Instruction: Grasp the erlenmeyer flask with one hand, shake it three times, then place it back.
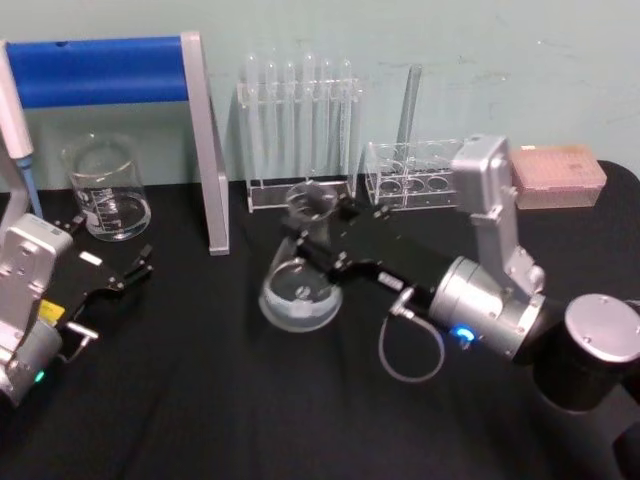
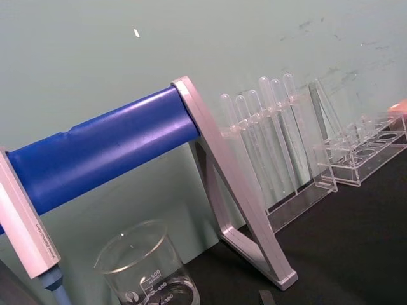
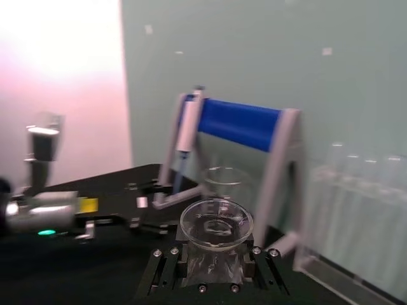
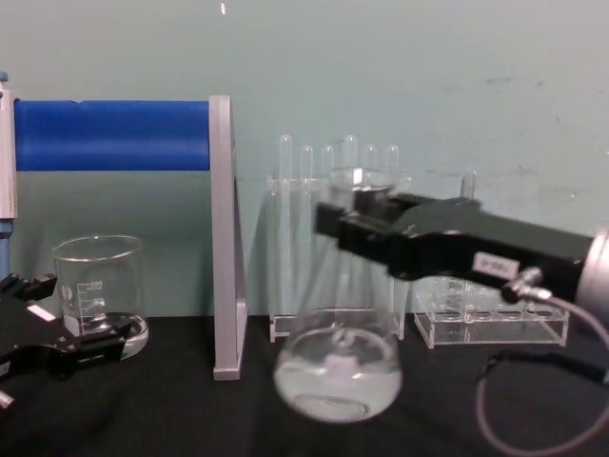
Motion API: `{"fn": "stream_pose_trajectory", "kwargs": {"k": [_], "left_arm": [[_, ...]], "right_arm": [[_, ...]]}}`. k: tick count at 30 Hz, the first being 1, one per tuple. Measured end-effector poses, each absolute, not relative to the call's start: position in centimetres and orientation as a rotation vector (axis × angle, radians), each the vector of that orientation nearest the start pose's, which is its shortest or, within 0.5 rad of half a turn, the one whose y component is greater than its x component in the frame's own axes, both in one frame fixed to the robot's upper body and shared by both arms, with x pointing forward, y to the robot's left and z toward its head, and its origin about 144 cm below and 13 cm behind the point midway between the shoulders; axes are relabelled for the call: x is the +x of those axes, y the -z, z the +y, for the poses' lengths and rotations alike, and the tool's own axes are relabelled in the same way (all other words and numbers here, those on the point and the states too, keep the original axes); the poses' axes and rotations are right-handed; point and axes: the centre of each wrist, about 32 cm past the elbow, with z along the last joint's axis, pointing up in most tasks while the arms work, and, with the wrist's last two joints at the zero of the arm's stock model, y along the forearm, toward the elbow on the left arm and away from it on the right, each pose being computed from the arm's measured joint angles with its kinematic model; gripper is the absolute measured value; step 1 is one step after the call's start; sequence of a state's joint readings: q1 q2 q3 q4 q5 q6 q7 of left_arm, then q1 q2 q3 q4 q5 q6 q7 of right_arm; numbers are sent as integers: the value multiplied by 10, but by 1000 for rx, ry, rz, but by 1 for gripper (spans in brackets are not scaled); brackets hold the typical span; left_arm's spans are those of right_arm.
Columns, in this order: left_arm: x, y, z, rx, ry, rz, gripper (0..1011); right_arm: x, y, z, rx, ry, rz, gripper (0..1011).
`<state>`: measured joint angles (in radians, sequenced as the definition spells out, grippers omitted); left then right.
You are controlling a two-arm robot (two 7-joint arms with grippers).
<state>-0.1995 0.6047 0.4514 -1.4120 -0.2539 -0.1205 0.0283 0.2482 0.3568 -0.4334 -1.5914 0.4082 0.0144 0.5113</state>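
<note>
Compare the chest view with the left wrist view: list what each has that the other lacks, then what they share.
Chest view, not the left wrist view: the erlenmeyer flask, the right gripper shut on its neck, and the open left gripper low at the left edge. Left wrist view, not the chest view: the edge of a pink box beside the low clear rack. Both: the blue-barred stand, the glass beaker, the test tube rack and the low clear rack.
</note>
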Motion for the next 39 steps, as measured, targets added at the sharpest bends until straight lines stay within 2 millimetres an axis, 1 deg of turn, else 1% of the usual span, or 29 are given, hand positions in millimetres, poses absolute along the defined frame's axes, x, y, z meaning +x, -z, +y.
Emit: {"fn": "stream_pose_trajectory", "kwargs": {"k": [4, 12, 21, 31, 34, 35, 39], "left_arm": [[489, -1140, 310, 304, -1248, -285, 1001], [489, -1140, 310, 304, -1248, -285, 1001], [489, -1140, 310, 304, -1248, -285, 1001], [489, -1140, 310, 304, -1248, -285, 1001], [489, -1140, 310, 304, -1248, -285, 1001], [489, -1140, 310, 304, -1248, -285, 1001], [489, -1140, 310, 304, -1248, -285, 1001]], "right_arm": [[496, -1201, -191, 41, 587, -68, 456], [491, -1201, -183, 37, 531, -60, 456], [492, -1200, -183, 34, 549, -59, 456], [503, -1202, -201, 36, 679, -84, 456], [507, -1202, -212, 32, 748, -95, 456], [507, -1202, -212, 32, 748, -95, 456], [513, -1205, -228, 26, 834, -110, 456]]}}
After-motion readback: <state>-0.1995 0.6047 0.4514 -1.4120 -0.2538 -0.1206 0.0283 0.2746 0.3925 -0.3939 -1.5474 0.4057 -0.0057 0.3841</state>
